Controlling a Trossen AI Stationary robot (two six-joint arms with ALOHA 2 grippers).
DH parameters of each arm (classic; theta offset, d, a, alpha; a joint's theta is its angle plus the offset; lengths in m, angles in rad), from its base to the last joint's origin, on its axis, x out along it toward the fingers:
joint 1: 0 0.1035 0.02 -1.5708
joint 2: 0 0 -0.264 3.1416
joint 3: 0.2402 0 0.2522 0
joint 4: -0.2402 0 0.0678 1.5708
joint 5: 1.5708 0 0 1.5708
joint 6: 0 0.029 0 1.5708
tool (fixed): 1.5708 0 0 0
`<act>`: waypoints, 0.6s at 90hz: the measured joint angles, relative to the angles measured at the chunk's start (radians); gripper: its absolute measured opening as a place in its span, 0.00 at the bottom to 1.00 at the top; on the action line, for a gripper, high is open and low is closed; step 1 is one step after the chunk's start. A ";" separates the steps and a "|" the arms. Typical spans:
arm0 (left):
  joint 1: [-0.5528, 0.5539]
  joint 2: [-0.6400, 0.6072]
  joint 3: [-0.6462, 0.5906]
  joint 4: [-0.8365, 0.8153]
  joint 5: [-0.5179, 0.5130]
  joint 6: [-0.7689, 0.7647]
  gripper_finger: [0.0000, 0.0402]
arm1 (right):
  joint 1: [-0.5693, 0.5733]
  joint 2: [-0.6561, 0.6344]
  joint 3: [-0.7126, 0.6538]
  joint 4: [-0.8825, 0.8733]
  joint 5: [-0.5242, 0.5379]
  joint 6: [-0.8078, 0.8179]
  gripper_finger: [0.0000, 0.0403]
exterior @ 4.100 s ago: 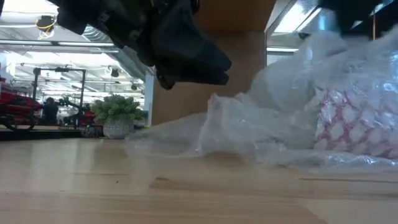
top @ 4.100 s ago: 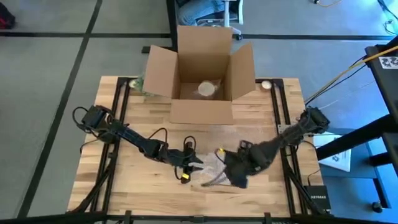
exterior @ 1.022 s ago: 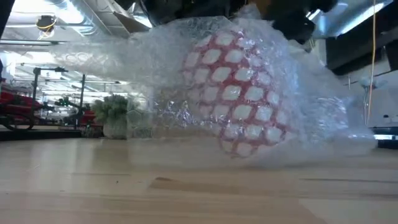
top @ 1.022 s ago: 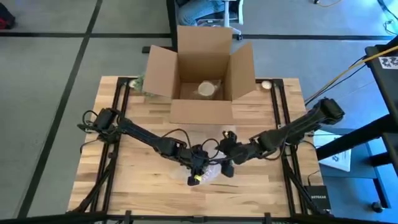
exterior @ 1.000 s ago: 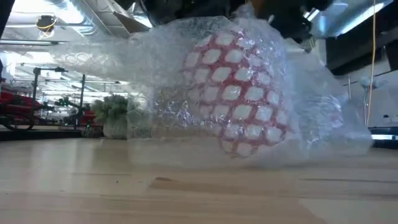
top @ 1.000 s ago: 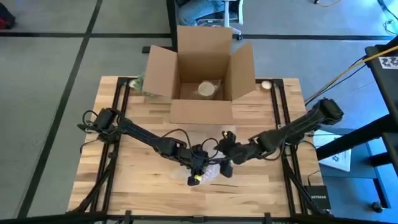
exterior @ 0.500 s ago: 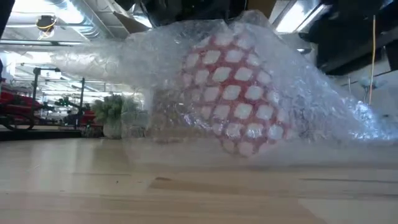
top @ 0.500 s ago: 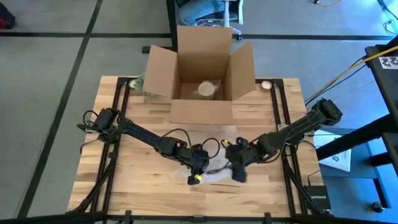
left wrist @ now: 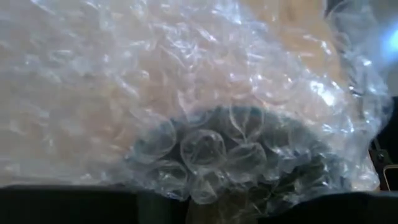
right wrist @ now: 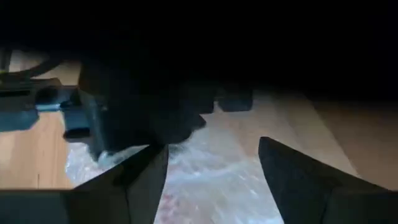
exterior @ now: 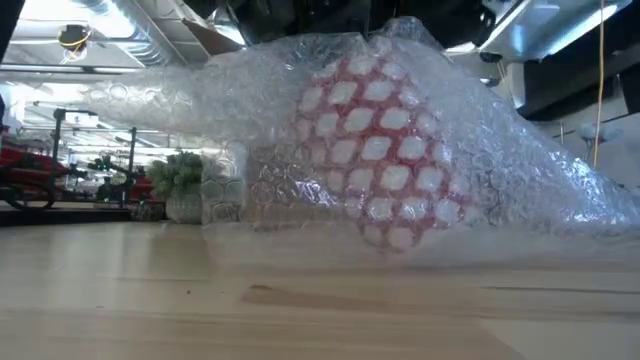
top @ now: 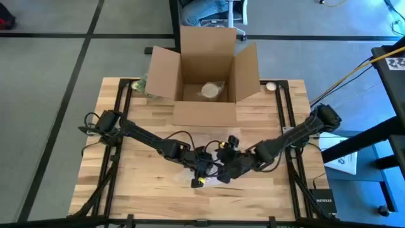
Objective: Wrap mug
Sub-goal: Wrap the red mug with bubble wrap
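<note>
A: While the mug (exterior: 375, 150) lies under bubble wrap (exterior: 500, 170) near the surface's (top: 139, 190) six o'clock edge, who's gripping?

B: Right gripper (right wrist: 211, 180) jaws parted; left gripper's (top: 201, 166) unclear. Next, tuck the wrap underneath.

Red-and-white lattice mug (exterior: 375, 150), clear wrap (exterior: 520, 170)

Bubble wrap (exterior: 420, 150) veils the mug (exterior: 380, 150); its handle seems hidden.
</note>
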 joint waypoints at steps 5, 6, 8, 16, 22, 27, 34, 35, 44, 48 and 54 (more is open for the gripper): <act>0.000 0.000 0.000 0.000 0.001 0.000 0.30 | 0.006 0.020 0.000 -0.022 -0.031 0.012 0.59; 0.000 0.000 0.000 0.000 0.002 0.000 0.30 | 0.010 0.021 0.000 -0.031 -0.039 0.020 0.59; 0.000 0.000 0.002 -0.004 0.005 -0.001 0.30 | 0.017 0.024 0.000 -0.053 -0.050 0.034 0.59; -0.003 0.003 0.024 -0.029 0.011 0.007 0.30 | 0.052 0.026 0.000 -0.117 -0.058 0.083 0.59; -0.009 0.003 0.045 -0.054 0.011 0.017 0.30 | 0.084 0.025 -0.017 -0.111 -0.055 0.104 0.59; -0.015 0.003 0.067 -0.064 0.011 0.032 0.30 | 0.104 0.025 -0.055 -0.065 -0.054 0.126 0.59; -0.019 0.003 0.091 -0.064 0.011 0.052 0.30 | 0.124 0.026 -0.130 0.040 -0.057 0.167 0.59; -0.019 0.002 0.092 -0.062 0.011 0.056 0.30 | 0.126 0.026 -0.142 0.058 -0.056 0.174 0.59; -0.018 0.000 0.094 -0.063 0.011 0.061 0.30 | 0.142 0.045 -0.262 0.273 -0.040 0.220 0.59; -0.015 0.001 0.093 -0.067 0.011 0.061 0.30 | 0.152 0.061 -0.311 0.375 -0.040 0.225 0.59; -0.013 0.001 0.093 -0.063 0.012 0.061 0.30 | 0.151 0.100 -0.358 0.527 -0.040 0.212 0.59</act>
